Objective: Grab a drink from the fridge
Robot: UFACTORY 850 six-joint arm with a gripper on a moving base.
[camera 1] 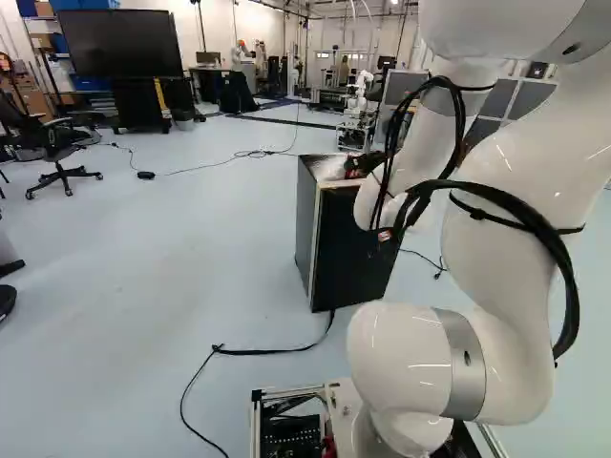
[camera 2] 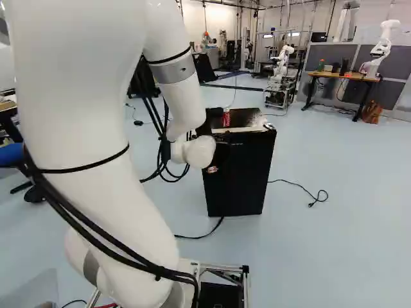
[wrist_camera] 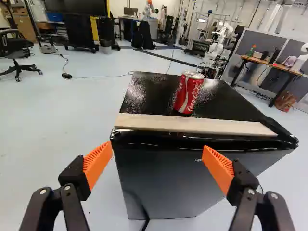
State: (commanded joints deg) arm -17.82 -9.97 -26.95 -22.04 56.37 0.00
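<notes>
So the red can [wrist_camera: 189, 94] is just standing upright on top of the fridge [wrist_camera: 161, 178], a bit behind the pale strip [wrist_camera: 192, 123] that runs along the fridge's front edge. Tool [camera 2: 217, 155] is at the front side of the fridge, fully released, fingers spread wide, and there's another robot [wrist_camera: 214, 50] way out beyond the fridge, fwiw.

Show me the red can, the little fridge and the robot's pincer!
Red can [wrist_camera: 189, 94]: wrist view, middle of its side.
Little fridge [camera 2: 239, 179]: right base view, dark upright side.
Pincer [wrist_camera: 157, 147]: wrist view, midway between its fingertips.
</notes>
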